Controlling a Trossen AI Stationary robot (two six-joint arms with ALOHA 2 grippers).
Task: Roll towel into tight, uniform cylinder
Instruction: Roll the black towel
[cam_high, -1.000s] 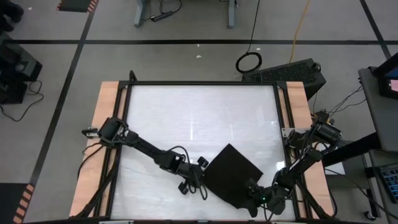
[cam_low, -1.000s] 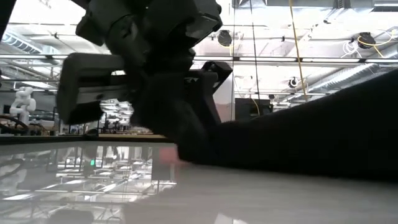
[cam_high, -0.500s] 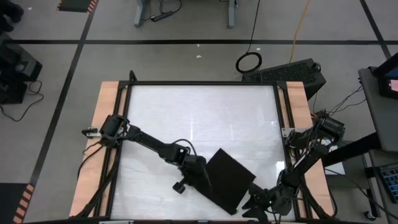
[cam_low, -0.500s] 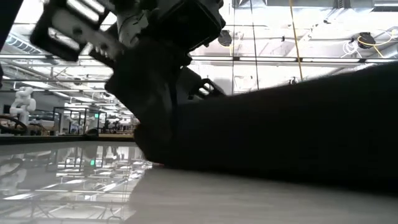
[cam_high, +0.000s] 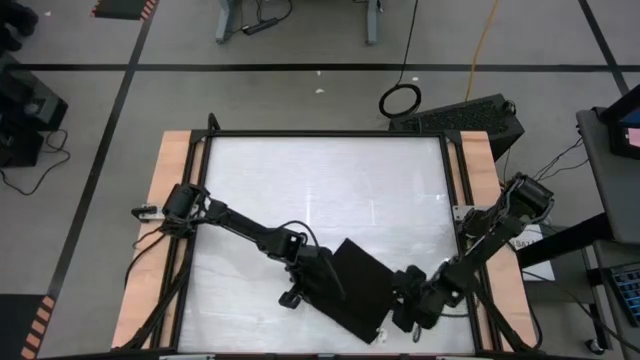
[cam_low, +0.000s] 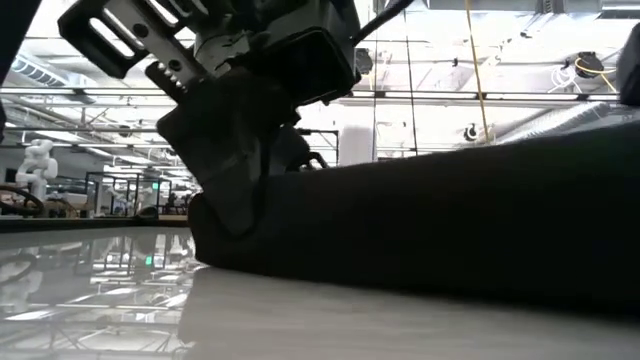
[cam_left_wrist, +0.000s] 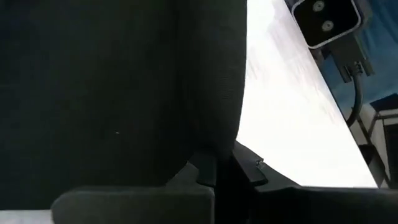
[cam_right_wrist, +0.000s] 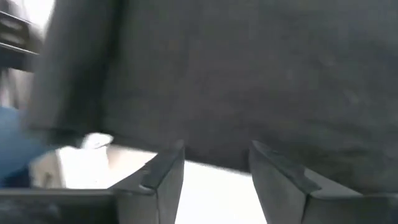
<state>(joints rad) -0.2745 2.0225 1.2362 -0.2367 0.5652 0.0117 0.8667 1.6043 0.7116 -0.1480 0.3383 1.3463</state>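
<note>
The black towel (cam_high: 355, 290) lies as a slanted oblong on the white table's near half, right of centre. My left gripper (cam_high: 322, 283) is at its left edge, shut on the cloth; the low view shows the gripper (cam_low: 240, 195) over the towel's end (cam_low: 215, 235). My right gripper (cam_high: 400, 300) stands open at the towel's right side. In its wrist view the towel (cam_right_wrist: 249, 74) fills the picture just ahead of the gripper (cam_right_wrist: 214, 165), with bare table between the fingers. Whether they touch the cloth I cannot tell. My left gripper pinches the towel's left edge (cam_left_wrist: 211, 146) between its two shut fingers, where the cloth curves round like a fold; how many layers I cannot tell. The fingers come from the table's left, slanting down. The towel lies on the table, its end bulging a little at the fingers.
Wooden rails run along the table's left side (cam_high: 170, 200) and right side (cam_high: 470, 170). The far half of the white table top (cam_high: 320, 180) is free room. A black block (cam_left_wrist: 323, 22) with a pale rim stands beyond the table's edge.
My left gripper has shut on the towel's left edge. My right gripper has opened, let go of the towel's near right corner and drawn a little toward the far edge. The towel's outline has narrowed from a diamond to an oblong.
</note>
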